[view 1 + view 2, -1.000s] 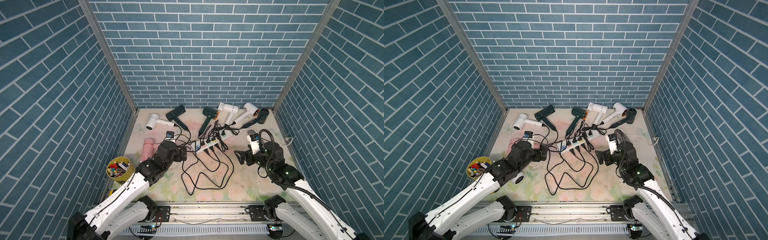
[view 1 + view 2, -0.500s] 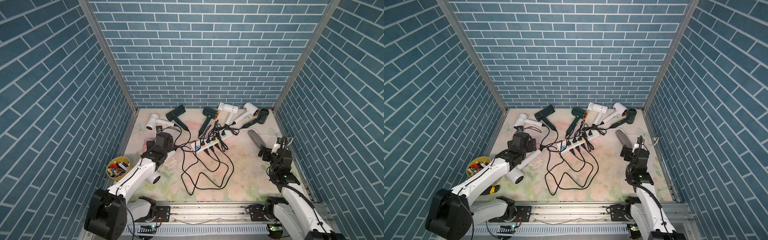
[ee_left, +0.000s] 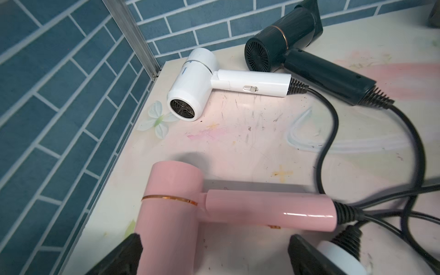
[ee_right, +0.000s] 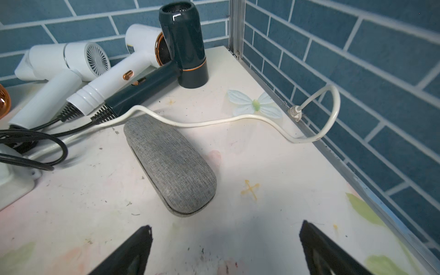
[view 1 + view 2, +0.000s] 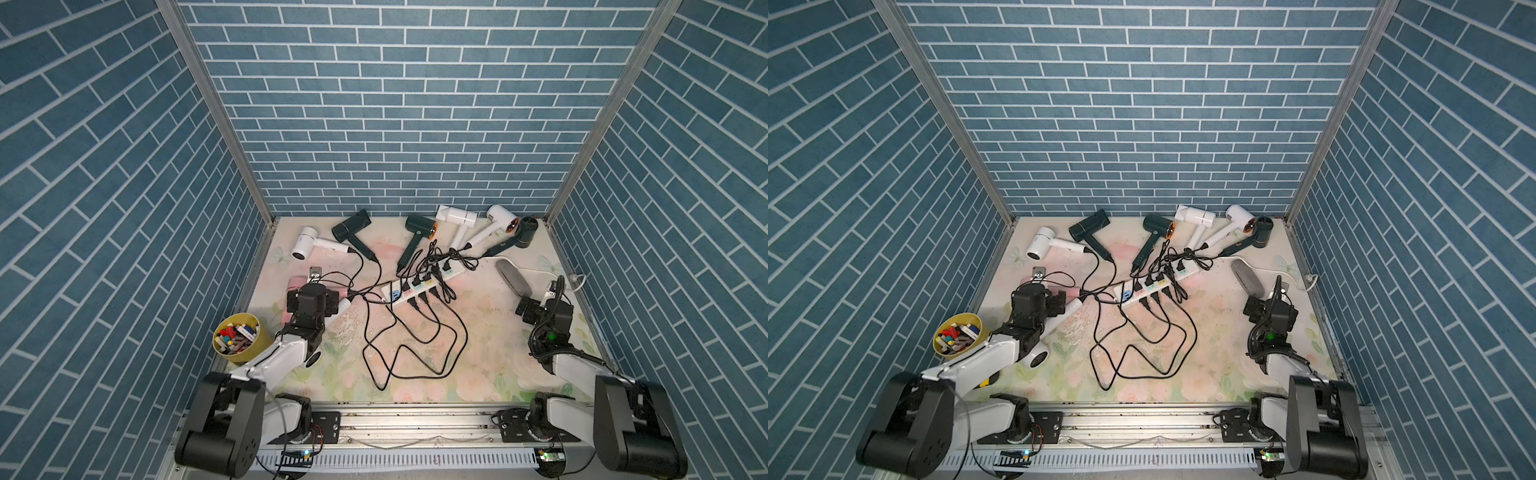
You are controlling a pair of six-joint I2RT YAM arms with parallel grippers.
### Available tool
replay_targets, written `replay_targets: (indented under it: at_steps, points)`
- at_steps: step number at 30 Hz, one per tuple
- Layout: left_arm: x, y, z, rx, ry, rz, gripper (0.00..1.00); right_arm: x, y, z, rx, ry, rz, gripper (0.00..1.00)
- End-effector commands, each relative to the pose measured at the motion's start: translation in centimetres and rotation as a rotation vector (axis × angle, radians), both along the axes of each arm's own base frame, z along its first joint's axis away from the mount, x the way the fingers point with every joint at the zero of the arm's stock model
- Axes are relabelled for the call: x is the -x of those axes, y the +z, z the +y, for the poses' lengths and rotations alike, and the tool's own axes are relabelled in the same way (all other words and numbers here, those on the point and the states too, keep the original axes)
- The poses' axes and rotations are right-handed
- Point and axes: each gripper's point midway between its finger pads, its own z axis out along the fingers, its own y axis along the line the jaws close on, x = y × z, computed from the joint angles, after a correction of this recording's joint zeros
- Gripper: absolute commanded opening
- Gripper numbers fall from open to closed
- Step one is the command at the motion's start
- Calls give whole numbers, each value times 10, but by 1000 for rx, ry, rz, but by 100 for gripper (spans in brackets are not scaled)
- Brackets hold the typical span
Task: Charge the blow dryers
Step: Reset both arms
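In a top view, my left pincer (image 5: 312, 291) hangs spread over the pink blow dryer (image 5: 295, 284) at near left. My right pincer (image 5: 542, 305) is spread too, at near right.

Left wrist: the pink blow dryer lies between my parted fingers (image 3: 133, 245).

Right wrist: the dark green blow dryer (image 4: 188, 59) stands just beyond the grey case (image 4: 170, 164).

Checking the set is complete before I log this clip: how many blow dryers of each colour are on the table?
White blow dryers: 4
Dark green or black blow dryers: 3
Pink blow dryer: 1
Total: 8
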Motion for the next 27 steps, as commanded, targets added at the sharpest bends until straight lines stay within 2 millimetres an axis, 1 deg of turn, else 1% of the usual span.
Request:
replay_targets:
  at_steps: [1,3,4,6,8,10,11,12,13,14,15,17,18,24,27]
  points:
    - [-28,15,-8,-6,-60,-83,100,-29,35,-3,41,6,-130,99]
    - [-36,18,-7,-24,-61,-123,100,-34,31,-2,63,23,-157,99]
    - [-39,16,-3,-25,-47,-130,100,-36,26,0,65,35,-146,99]
    - [-43,10,-1,-6,-51,-121,100,-39,22,11,81,92,-134,99]
    - [-44,7,-2,0,-67,-118,100,-44,18,22,85,155,-120,99]
    - [-42,5,7,40,-41,-125,99,-48,11,33,100,213,-109,99]
    - [-40,-1,7,71,-56,-125,99,-49,6,38,111,239,-98,99]
    - [-38,-6,5,106,-96,-162,100,-52,5,42,116,260,-96,99]
    - [-37,-3,9,117,-91,-204,100,-54,3,41,111,251,-67,99]
    - [-35,-7,13,129,-73,-161,99,-57,2,40,110,246,-59,99]
    - [-40,-6,15,135,-61,-167,100,-60,0,38,104,237,-32,99]
    - [-41,-8,14,127,-67,-135,100,-64,-2,34,72,233,-13,99]
    - [-42,-6,14,125,-67,-161,100,-64,-2,33,67,231,-13,99]
    - [-43,-8,8,127,-98,-140,100,-64,-2,32,70,230,-16,99]
    - [-44,-7,9,126,-96,-140,100,-64,-2,33,67,234,-16,99]
